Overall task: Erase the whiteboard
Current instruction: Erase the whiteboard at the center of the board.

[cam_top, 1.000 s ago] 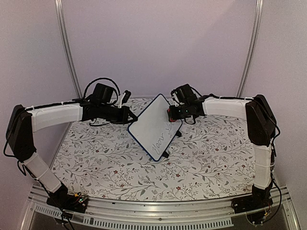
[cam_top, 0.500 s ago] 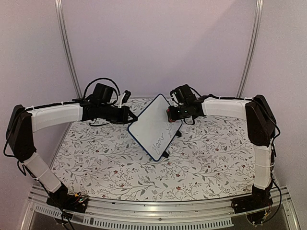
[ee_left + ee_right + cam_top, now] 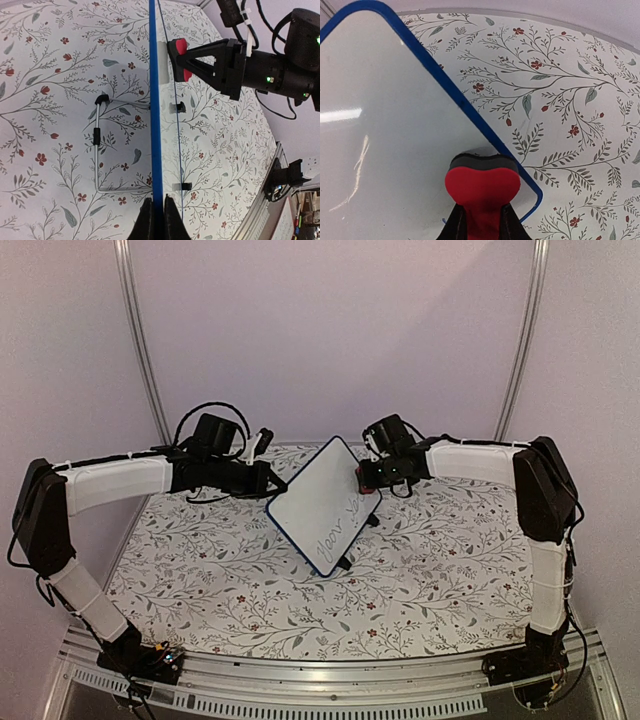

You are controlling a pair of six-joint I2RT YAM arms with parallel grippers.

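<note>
The left tool (image 3: 156, 204) is clenched on the blue frame of the whiteboard (image 3: 318, 502) and holds it propped at a tilt, with the lower corner down near the floral desk (image 3: 200, 580). The right tool (image 3: 482, 216) grasps a red eraser (image 3: 482, 186). The eraser's grey felt face sits against the board, just ahead of this tool's fingertips and close inside the frame edge.

Seen from above, handwriting (image 3: 337, 532) remains lower on the board, on the side of the right tool that faces the arm bases. The surface beyond the eraser looks wiped.

The step in hand appears to be the wiping stroke. To do it well:
- Keep the felt flat on the surface, not up on one corner.
- Press only as hard as the left tool's pinch can resist, since the board is held by one edge and could pivot.
- Draw the eraser back along the board toward the writing in overlapping passes.
- Stop short of the frame so the eraser does not slip off the rim
</note>
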